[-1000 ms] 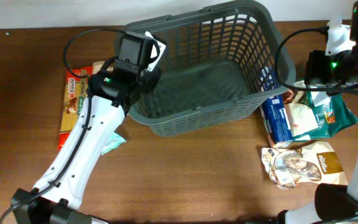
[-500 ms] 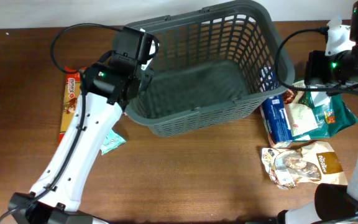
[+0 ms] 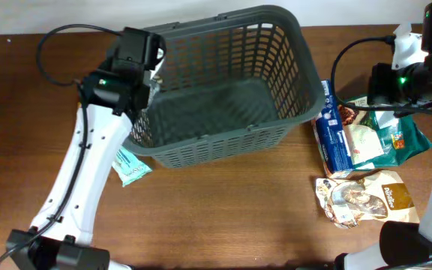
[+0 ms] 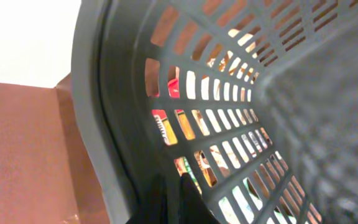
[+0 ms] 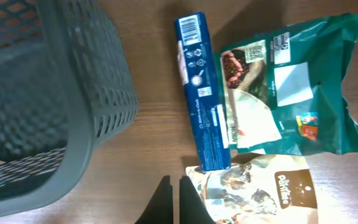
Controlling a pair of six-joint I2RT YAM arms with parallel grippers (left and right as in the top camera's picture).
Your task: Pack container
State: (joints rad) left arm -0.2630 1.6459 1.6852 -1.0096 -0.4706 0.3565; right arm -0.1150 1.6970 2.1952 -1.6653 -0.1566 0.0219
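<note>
The container, a large dark grey basket (image 3: pixel 208 146) with lattice sides, stands at the back middle of the table. My left gripper (image 3: pixel 151 66) is shut on its left rim. In the left wrist view the rim (image 4: pixel 98 93) fills the frame and the fingers (image 4: pixel 174 199) pinch the wall. My right gripper (image 3: pixel 385 84) hovers at the right over the food packets. In the right wrist view it (image 5: pixel 174 193) is shut and empty above the edge of the tan pouch.
Right of the basket lie a blue box (image 3: pixel 332 139) (image 5: pixel 202 93), a green bag (image 3: pixel 396 139) (image 5: pixel 284 87) and a tan pouch (image 3: pixel 362 199) (image 5: pixel 260 193). A small teal packet (image 3: pixel 130 166) lies by the basket's front left corner. A red packet (image 4: pixel 166 124) shows through the lattice.
My left gripper has moved left, and the basket has slid left with it, away from the blue box. The right arm has not moved.
</note>
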